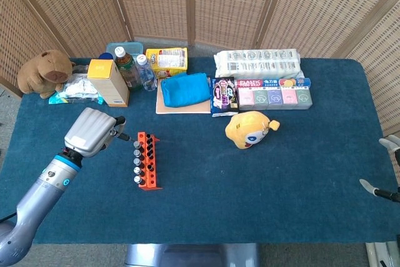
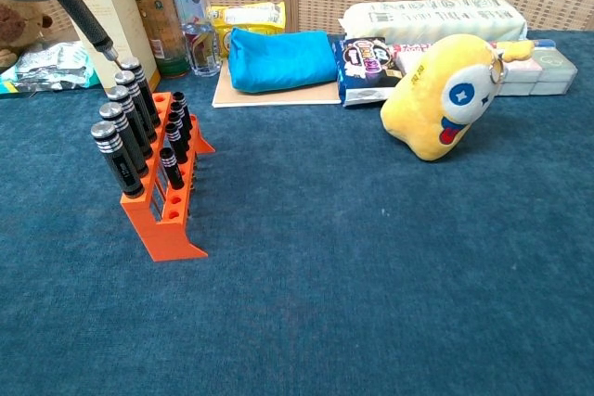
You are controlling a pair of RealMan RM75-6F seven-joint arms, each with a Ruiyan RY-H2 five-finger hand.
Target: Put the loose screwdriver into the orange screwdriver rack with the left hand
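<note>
The left hand (image 1: 94, 130) grips the loose screwdriver (image 2: 79, 11) above the far end of the orange rack (image 2: 167, 215), tip slanted down just beside the last standing handle. To seat it well, I judge the shaft should be brought upright over a free hole and lowered straight, without knocking the neighbours. The rack on the desk (image 1: 250, 186) already holds two rows of screwdrivers; only fingertips of the right hand (image 1: 375, 187) show, its state unclear.
</note>
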